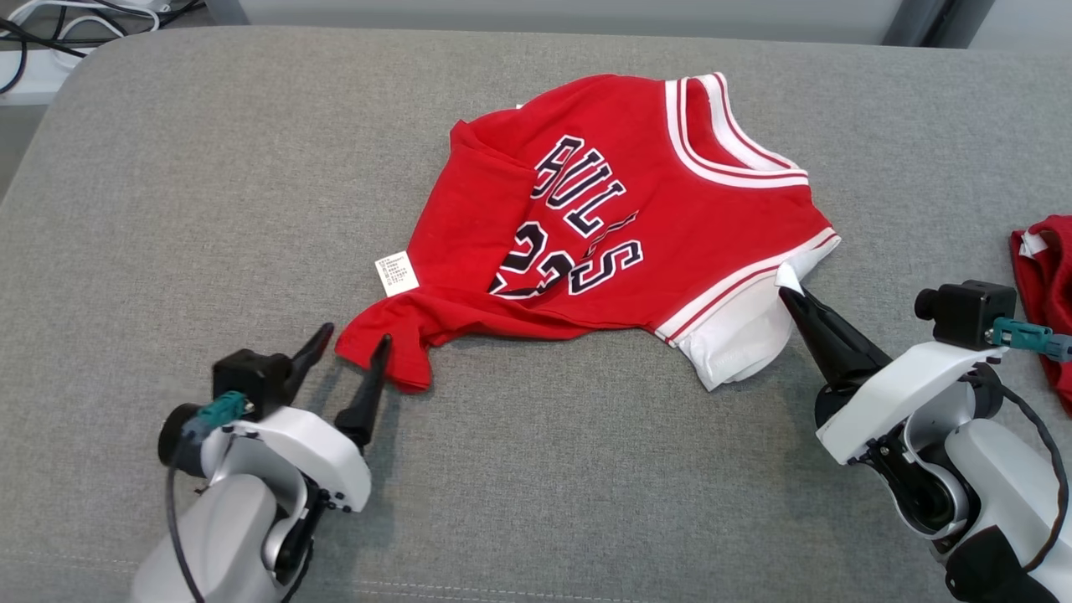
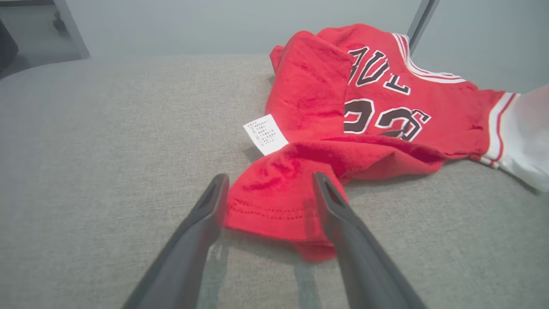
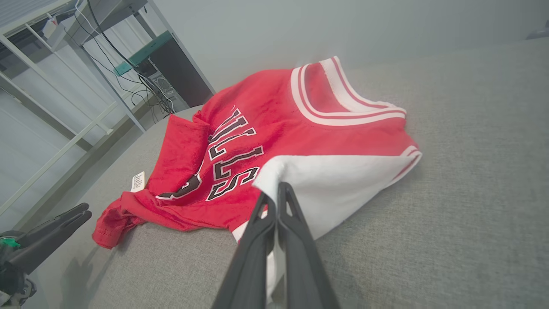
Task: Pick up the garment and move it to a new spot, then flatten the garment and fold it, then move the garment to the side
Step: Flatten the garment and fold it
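Note:
The garment is a red jersey with white trim and dark lettering, lying rumpled on the grey padded surface. Its white care label sticks out at the near-left side. My left gripper is open, and the jersey's red hem corner lies between its two fingers on the surface. My right gripper is shut on the edge of the white sleeve, which is lifted slightly at the fingertips. In the right wrist view the shut right gripper pinches white cloth, and the left gripper shows at the lower left.
Another red cloth lies at the right edge of the surface, beside my right wrist. Cables run along the floor beyond the far-left corner. A metal rack stands past the surface's left side. Bare grey padding surrounds the jersey.

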Robot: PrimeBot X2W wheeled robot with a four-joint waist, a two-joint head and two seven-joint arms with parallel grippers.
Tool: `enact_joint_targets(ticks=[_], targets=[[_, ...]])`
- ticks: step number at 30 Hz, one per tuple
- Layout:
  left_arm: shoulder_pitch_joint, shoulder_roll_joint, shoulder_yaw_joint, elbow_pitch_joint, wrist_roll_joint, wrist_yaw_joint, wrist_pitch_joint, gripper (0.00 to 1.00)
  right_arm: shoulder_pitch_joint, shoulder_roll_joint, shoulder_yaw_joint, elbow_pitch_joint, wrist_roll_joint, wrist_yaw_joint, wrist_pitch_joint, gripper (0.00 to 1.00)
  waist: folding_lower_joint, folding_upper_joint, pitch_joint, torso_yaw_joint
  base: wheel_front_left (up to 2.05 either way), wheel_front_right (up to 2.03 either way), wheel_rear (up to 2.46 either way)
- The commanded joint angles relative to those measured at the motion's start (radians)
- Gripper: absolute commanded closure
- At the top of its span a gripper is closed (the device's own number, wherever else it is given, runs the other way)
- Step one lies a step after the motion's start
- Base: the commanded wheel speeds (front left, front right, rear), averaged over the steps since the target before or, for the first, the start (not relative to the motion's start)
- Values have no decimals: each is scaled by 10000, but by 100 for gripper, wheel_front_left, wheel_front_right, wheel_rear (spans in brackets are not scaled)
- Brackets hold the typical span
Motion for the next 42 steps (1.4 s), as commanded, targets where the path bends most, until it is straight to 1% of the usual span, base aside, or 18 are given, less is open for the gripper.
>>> enact_joint_targets(ticks=[1, 3, 4, 7, 10, 12, 16, 18, 22, 27, 29, 31, 32, 37, 38, 39, 40, 42], targets=[[-124, 330, 696, 6, -148, -148, -60, 0, 0, -99, 139, -178, 93, -2, -155, 100, 0, -1, 29, -23, 0, 0, 0], [-148, 308, 1021, 175, -317, -324, -60, 0, -31, -106, 167, -158, 112, -2, -188, 100, 0, -1, 56, -37, 0, 0, 0], [-148, 308, 1021, 175, -317, -324, -60, 0, -31, -106, 167, -158, 112, -2, -188, 100, 0, -1, 56, -37, 0, 0, 0], [-215, 287, 1226, 618, -588, -664, -60, 0, -60, -100, 238, -117, 122, -2, -223, 100, 0, -1, 78, -56, 0, 0, 0], [-309, 239, 1183, 1083, -889, -934, -60, 0, -98, -80, 322, -67, 133, -2, -248, 100, 0, -1, 92, -77, 0, 0, 0], [-395, 193, 1136, 1293, -1071, -1026, -60, 0, -126, -73, 381, -41, 135, -2, -259, 100, 0, -1, 111, -88, 0, 0, 0], [-452, 72, 1215, 1530, -1747, -1104, -60, 0, -189, -69, 477, -24, 144, -2, -289, 100, 0, -1, 157, -132, 0, 0, 0], [-488, 84, 996, 1431, -2000, -1111, -60, 0, -219, -86, 518, -24, 148, -2, -294, 100, 0, -1, 196, -157, 0, 0, 0], [-585, 260, 534, 1247, -2770, -1115, -59, 0, -296, -129, 606, -14, 138, -2, -309, 100, 0, -1, 278, -221, 0, 0, 0], [-691, 379, 490, 1198, -3309, -1116, -59, 0, -386, -124, 673, 0, 112, -2, -317, 100, 0, -1, 383, -288, 0, 0, 0], [-671, 382, 299, 1011, -3513, -1116, -60, 1, -411, -113, 699, 6, 109, -2, -321, 100, 0, -1, 408, -298, 0, 0, 0], [-653, 453, -2, 809, -3772, -1116, -54, 41, -429, -113, 716, 18, 120, -2, -325, 100, 0, -1, 429, -302, 0, 0, 0], [-671, 533, -176, 739, -3847, -1117, -53, 50, -444, -117, 723, 22, 123, -2, -325, 100, 0, -1, 446, -303, 0, 0, 0], [-794, 777, -540, 702, -4434, -1117, -56, 55, -552, -123, 744, 32, 130, -2, -330, 100, 0, -1, 515, -318, 0, 0, 0], [-839, 814, -598, 671, -4481, -1117, -57, 62, -569, -120, 748, 35, 129, -2, -338, 100, 0, -1, 523, -320, 0, 0, 0], [-886, 849, -614, 609, -4513, -1117, -57, 78, -584, -118, 749, 38, 129, -2, -348, 100, 0, -1, 533, -319, 0, 0, 0], [-938, 906, -625, 517, -4474, -1117, -58, 100, -598, -117, 747, 42, 133, -2, -359, 100, 0, -1, 542, -316, 0, 0, 0], [-1005, 1018, -691, 210, -4318, -1117, -58, 100, -621, -116, 732, 60, 146, -2, -392, 100, 0, -1, 541, -307, 0, 0, 0]])
